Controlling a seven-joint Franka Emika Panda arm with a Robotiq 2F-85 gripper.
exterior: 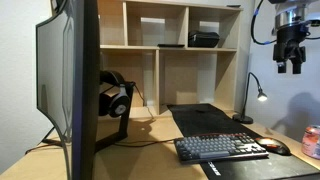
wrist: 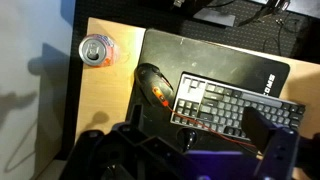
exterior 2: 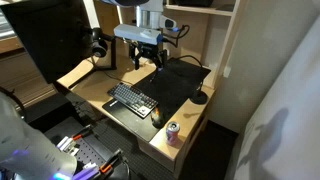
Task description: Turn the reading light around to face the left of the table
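One pale wood counter [exterior: 150, 128] stands against a light-wood shelf unit [exterior: 170, 60]. Several items occupy it: a large monitor [exterior: 70, 80], headphones on a stand [exterior: 115, 98], a black desk mat [exterior: 205, 118], a keyboard [wrist: 235, 105], a mouse [wrist: 155, 85] and a drink can [wrist: 96, 49]. The reading light [exterior: 248, 98] stands just beside the mat's edge, towards the shelf unit. It is black, with a thin neck curved over and a small glowing head. The claw [exterior: 290, 62] hangs high over the counter, well apart from the light, fingers spread wide, holding nothing.
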